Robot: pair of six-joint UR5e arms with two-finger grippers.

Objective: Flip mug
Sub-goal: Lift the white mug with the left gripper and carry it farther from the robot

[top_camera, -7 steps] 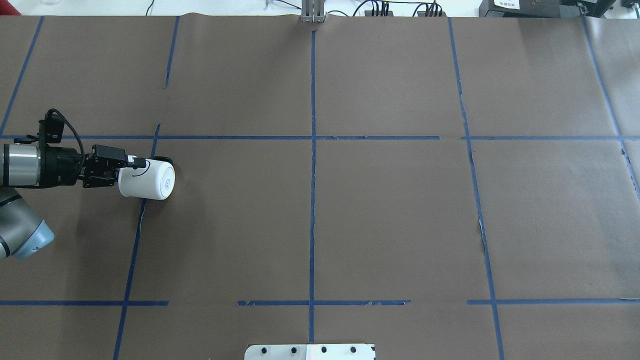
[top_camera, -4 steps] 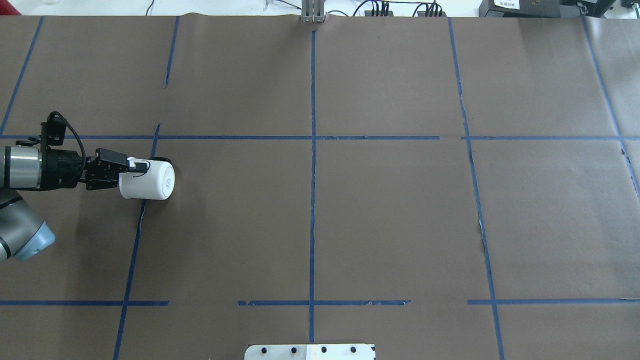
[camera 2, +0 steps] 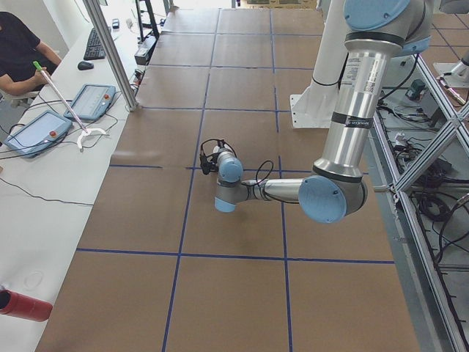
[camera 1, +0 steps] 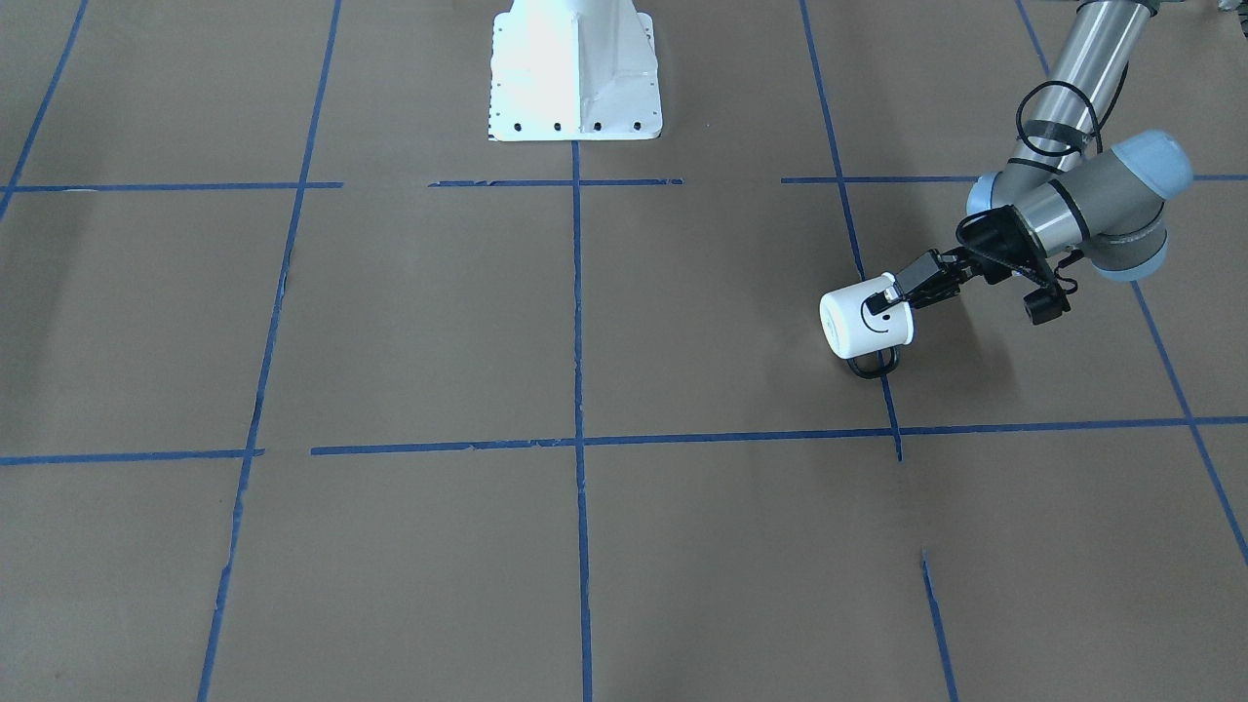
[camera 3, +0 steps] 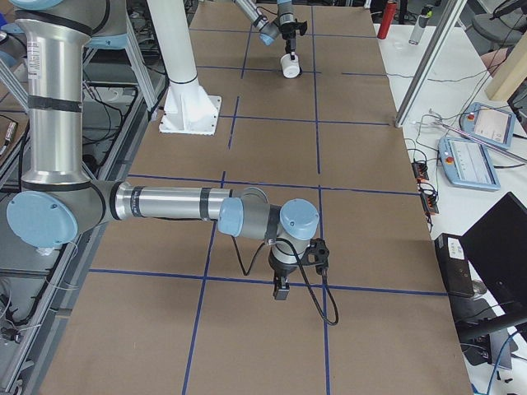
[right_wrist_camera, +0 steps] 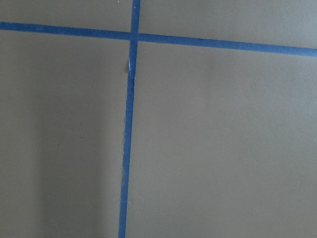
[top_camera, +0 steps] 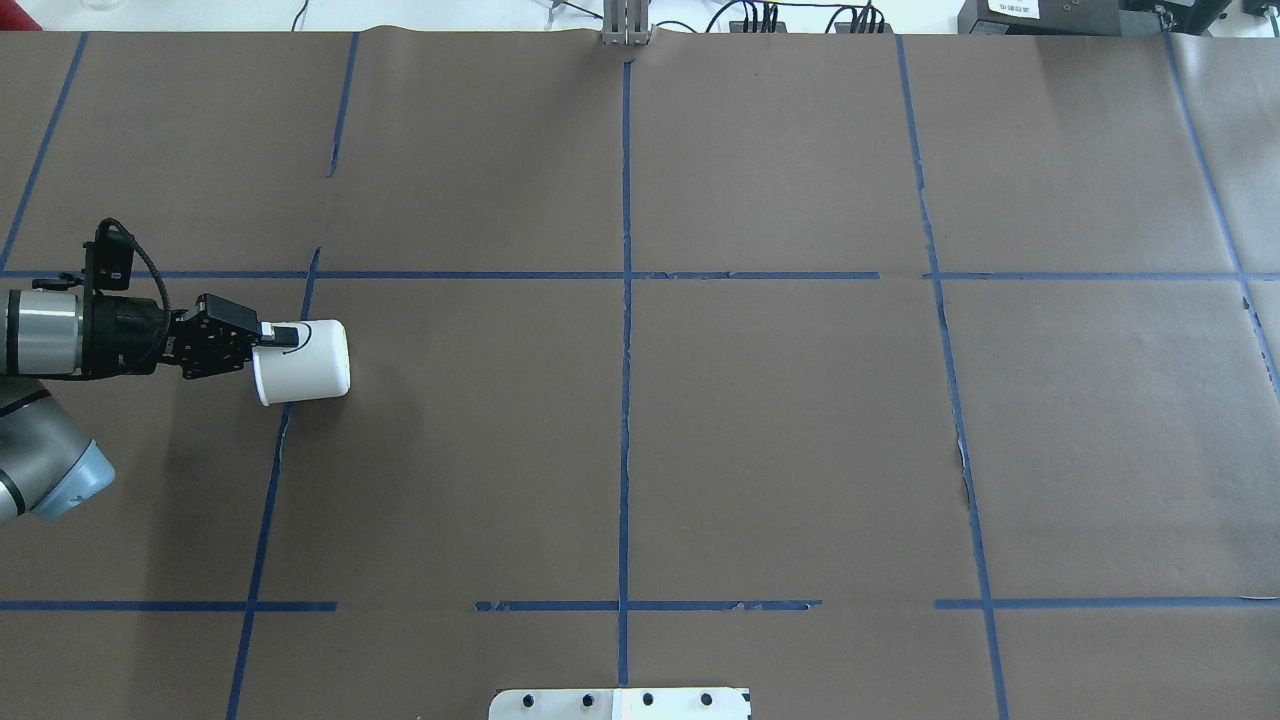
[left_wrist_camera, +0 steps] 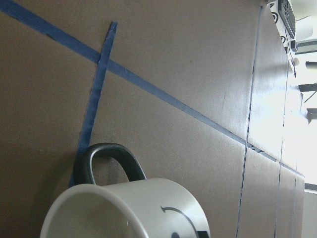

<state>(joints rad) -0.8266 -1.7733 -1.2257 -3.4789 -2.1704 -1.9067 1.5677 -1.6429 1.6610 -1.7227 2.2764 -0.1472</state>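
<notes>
Left gripper [top_camera: 262, 338] — jaws closing on the rim of the mug [top_camera: 305, 362], which lies tipped sideways near the table [top_camera: 700, 400] left edge. Right gripper [camera 3: 281, 290] — empty, jaw state cannot be told.

Mug [camera 1: 866, 322] glossy, ceramic-looking; table cover [top_camera: 780, 450] matt brown paper.

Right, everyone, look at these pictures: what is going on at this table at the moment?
The left gripper is closing on the rim of the white smiley mug. The mug is tipped on its side, with its open end toward the arm, its base pointing away and its handle low by the brown table. The right gripper hangs over the paper well away from the mug. The flip is not finished.
</notes>
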